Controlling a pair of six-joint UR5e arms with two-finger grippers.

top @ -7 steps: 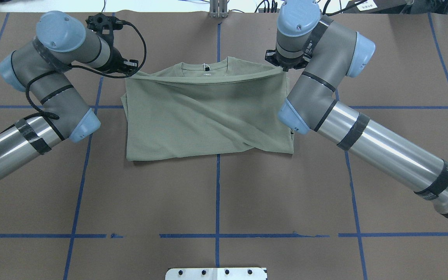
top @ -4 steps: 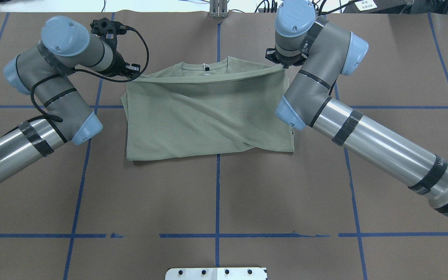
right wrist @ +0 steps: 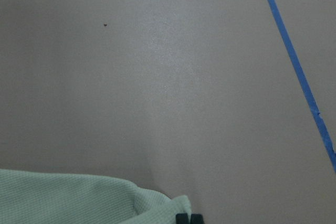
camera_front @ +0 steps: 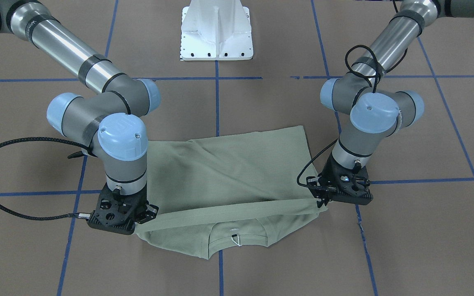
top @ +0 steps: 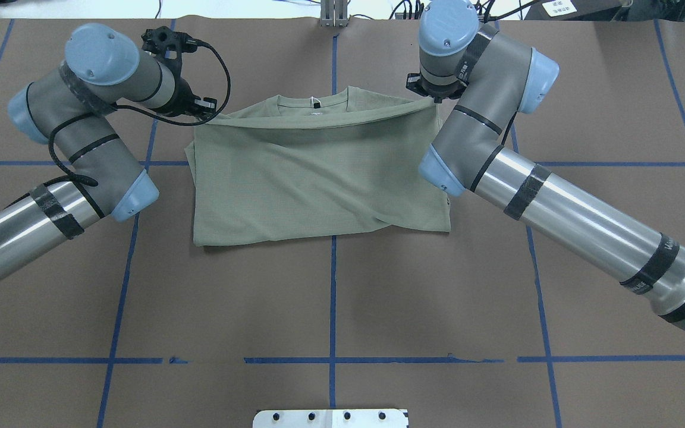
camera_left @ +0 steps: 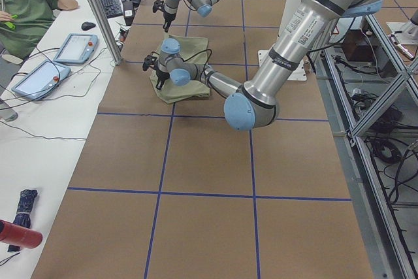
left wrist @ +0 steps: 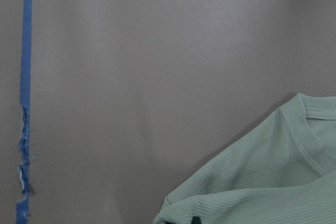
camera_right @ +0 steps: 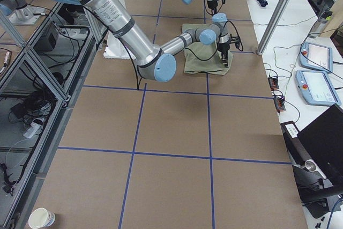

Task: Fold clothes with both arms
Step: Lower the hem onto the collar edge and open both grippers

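Pinching shirt [camera_front: 228,172], left end effector [camera_front: 321,202], right end effector [camera_front: 139,222], pointing down

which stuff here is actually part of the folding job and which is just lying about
Job:
shirt
left gripper, shut on the shirt's hem
right gripper, shut on the hem too

Lying about:
paper cup
tablets
keyboard
mouse

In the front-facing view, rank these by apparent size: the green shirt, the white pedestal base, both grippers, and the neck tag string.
1. green shirt
2. white pedestal base
3. left gripper and right gripper, which look about alike
4. neck tag string, a tiny loop
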